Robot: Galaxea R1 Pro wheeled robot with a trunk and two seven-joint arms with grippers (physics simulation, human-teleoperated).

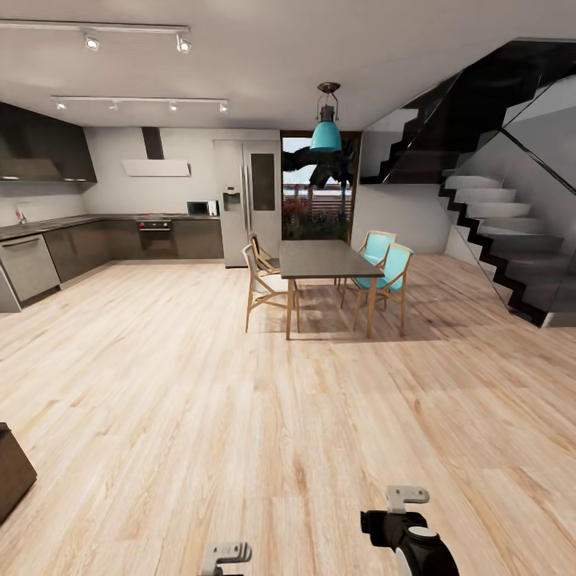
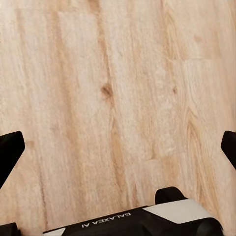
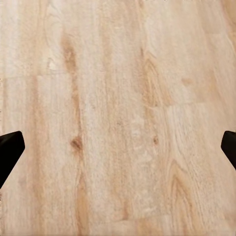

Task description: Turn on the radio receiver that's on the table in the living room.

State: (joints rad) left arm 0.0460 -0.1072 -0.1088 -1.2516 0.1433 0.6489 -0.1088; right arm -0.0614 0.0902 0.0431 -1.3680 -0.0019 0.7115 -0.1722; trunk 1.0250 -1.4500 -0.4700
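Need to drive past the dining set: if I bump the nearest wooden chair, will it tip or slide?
The nearest wooden chair looks light: thin legs, open frame. On the smooth wood floor it would probably slide. A high bump might tip it, since the legs are slender.

Light wood floor (image 1: 200, 384) runs to a dark kitchen (image 1: 120, 236). A dining table (image 1: 324, 260) with chairs stands under a teal lamp (image 1: 326, 132). Stairs (image 1: 496, 232) rise beside it.

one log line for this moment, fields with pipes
phase: in transit | view: dining table, kitchen | left tool: open, empty | right tool: open, empty
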